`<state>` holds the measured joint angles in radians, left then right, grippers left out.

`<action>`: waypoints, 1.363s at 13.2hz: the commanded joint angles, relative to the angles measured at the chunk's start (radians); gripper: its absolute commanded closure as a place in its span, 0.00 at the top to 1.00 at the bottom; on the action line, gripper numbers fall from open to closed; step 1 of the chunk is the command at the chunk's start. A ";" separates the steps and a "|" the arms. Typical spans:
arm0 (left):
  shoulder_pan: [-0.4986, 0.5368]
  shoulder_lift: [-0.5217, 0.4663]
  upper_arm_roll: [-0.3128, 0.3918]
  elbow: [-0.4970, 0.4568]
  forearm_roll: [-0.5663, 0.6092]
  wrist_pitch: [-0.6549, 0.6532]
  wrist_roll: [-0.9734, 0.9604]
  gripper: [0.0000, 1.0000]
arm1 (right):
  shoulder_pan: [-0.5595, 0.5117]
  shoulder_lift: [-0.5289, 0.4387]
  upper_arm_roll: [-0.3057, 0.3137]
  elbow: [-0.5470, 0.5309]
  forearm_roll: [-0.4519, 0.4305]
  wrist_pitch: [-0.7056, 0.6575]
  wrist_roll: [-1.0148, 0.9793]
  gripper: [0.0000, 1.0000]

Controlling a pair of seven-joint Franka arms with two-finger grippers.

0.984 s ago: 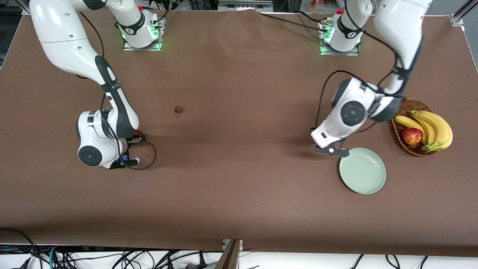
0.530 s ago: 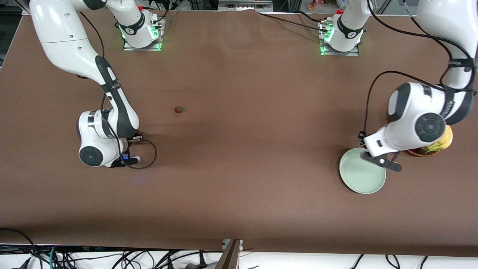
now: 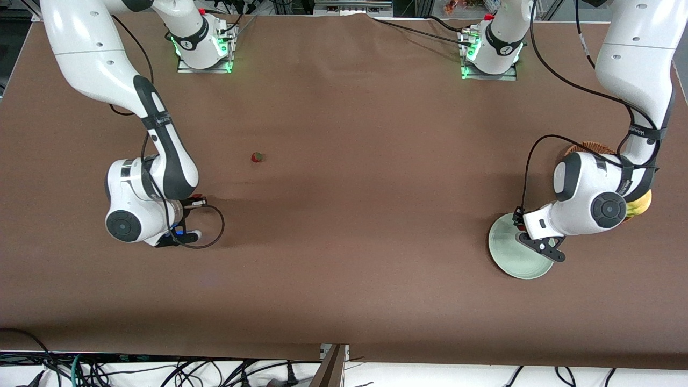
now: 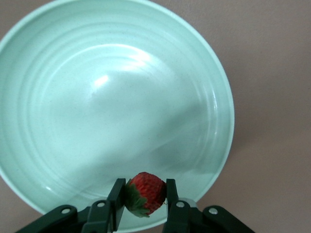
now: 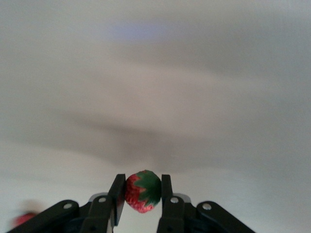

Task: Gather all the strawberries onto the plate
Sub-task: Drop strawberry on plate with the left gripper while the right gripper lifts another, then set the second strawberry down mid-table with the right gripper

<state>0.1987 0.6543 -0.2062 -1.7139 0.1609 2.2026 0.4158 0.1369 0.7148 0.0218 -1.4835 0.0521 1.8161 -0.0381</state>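
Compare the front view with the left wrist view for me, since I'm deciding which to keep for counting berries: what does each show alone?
Front view only: a loose strawberry on the table, the right gripper low toward the right arm's end, and the fruit basket.

Left wrist view only: the left gripper shut on a strawberry over the plate's rim.

Both: the mint-green plate, with no berry lying in it.
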 commanded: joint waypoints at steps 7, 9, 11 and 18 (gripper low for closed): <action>0.018 -0.105 -0.015 0.037 0.025 -0.105 0.005 1.00 | 0.404 0.037 0.017 0.101 0.257 0.361 0.629 0.00; 0.018 -0.139 -0.013 0.042 0.025 -0.119 0.003 1.00 | 0.530 0.067 0.017 0.110 0.278 0.559 0.820 0.00; 0.022 -0.154 -0.001 0.043 0.025 -0.119 0.005 1.00 | 0.639 0.132 0.015 0.170 0.276 0.710 0.999 0.00; 0.024 -0.151 -0.001 0.079 0.025 -0.156 0.003 1.00 | 0.785 0.357 0.006 0.387 0.269 0.991 1.210 0.04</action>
<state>0.2199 0.5054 -0.1997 -1.6493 0.1609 2.0701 0.4171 0.8951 0.9888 0.0437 -1.1870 0.3098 2.7556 1.1570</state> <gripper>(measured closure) 0.000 0.665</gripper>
